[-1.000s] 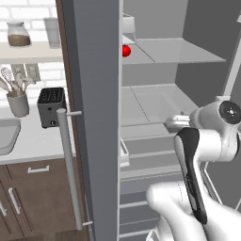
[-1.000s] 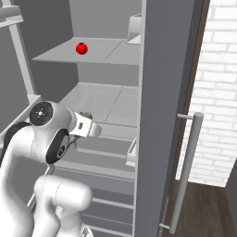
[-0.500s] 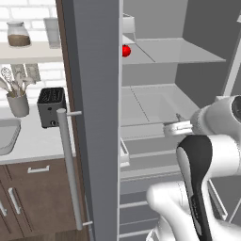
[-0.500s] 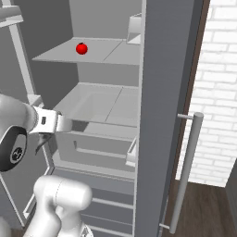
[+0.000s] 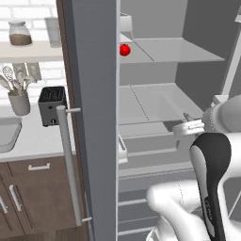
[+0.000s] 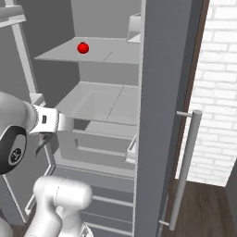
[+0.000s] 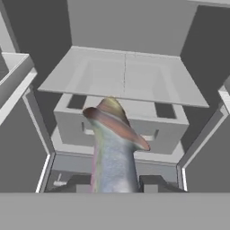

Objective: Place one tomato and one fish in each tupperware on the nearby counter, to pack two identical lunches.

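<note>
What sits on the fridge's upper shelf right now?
One red tomato rests on the upper shelf, near its left side in the right base view. A pale door bin corner shows beside the shelf's right end; the open fridge door covers the rest of it.

open grey fridge (image 5: 155, 101) | white brick wall (image 6: 217, 92) | dark wood floor (image 6: 203, 208)

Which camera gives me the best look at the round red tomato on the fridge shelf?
The right base view: the round red tomato sits whole and unobstructed on the upper grey fridge shelf. In the left base view, it peeks out beside the grey fridge door's edge.
</note>
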